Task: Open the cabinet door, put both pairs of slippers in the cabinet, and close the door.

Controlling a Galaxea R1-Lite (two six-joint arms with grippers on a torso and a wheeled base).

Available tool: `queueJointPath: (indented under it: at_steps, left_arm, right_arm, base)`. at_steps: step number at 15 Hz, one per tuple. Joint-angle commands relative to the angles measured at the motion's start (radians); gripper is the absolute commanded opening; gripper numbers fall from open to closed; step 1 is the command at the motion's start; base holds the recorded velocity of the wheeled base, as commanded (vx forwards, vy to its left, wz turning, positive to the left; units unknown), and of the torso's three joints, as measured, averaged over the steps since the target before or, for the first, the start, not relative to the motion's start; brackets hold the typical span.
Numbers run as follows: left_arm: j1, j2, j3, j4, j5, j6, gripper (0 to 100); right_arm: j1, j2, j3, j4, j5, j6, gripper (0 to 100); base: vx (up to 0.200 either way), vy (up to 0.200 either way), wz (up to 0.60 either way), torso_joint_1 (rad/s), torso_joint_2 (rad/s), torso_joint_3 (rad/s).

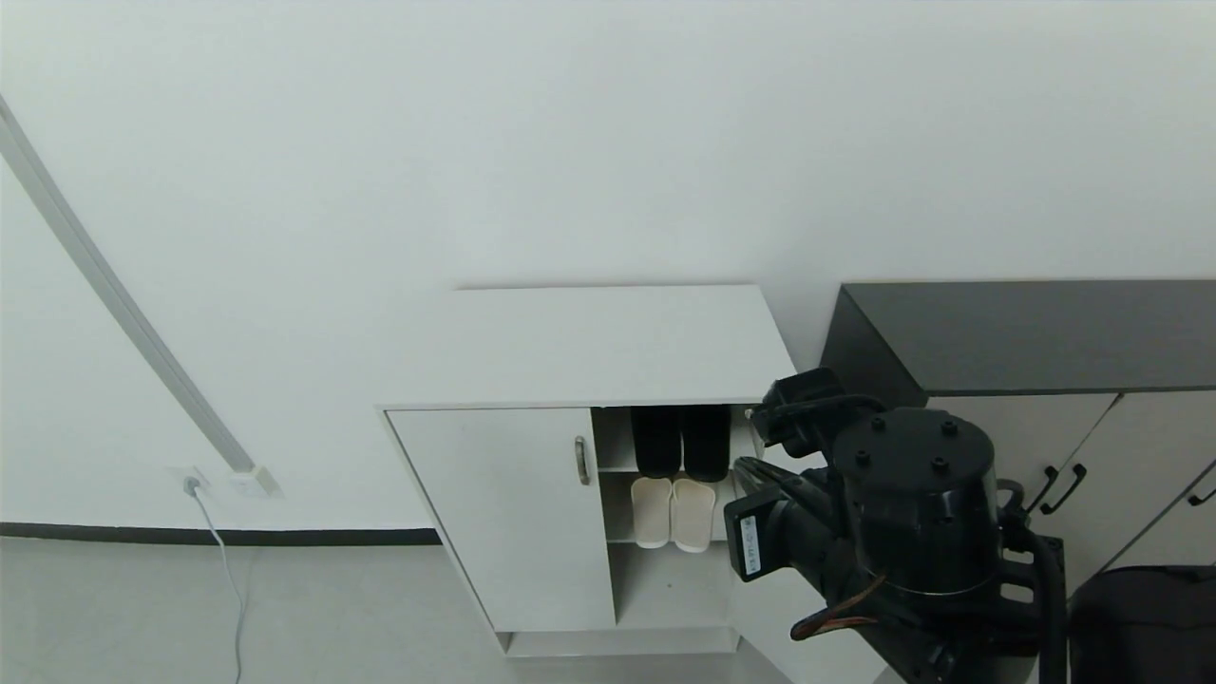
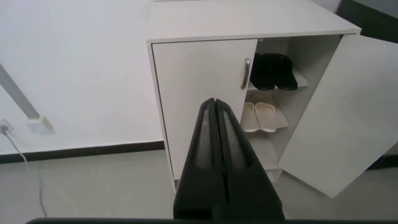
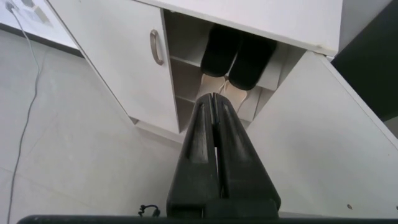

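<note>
Two black slippers (image 1: 681, 442), toes hidden

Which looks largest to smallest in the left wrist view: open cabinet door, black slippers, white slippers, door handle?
1. The open cabinet door, by far.
2. The black slippers and white slippers: too alike to rank, black pair perhaps slightly bigger.
3. The door handle, smallest.

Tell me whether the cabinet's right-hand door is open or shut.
Open. The right door stands swung out, exposing the black slippers above the white slippers inside; the left door is shut.
</note>
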Motion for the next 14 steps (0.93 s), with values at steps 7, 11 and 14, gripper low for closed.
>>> queueJointPath:
  at_steps: [7, 11, 14]
  left_arm:
    - [0.0, 0.001, 0.0, 0.0, 0.0, 0.0, 0]
    - [0.0, 0.001, 0.0, 0.0, 0.0, 0.0, 0]
    - [0.0, 0.001, 0.0, 0.0, 0.0, 0.0, 0]
  right_arm:
    - [-0.007, 0.001, 0.001, 0.0, 0.0, -0.013, 0]
    - [-0.018, 0.001, 0.0, 0.0, 0.0, -0.013, 0]
    - [-0.027, 0.001, 0.001, 0.0, 0.0, -0.013, 0]
  base:
    - [0.0, 0.0, -0.17, 0.001, 0.0, 0.001]
    - [0.0, 0.0, -0.6, 0.009, 0.0, 0.001]
    - [0.0, 0.0, 0.0, 0.0, 0.0, 0.0]
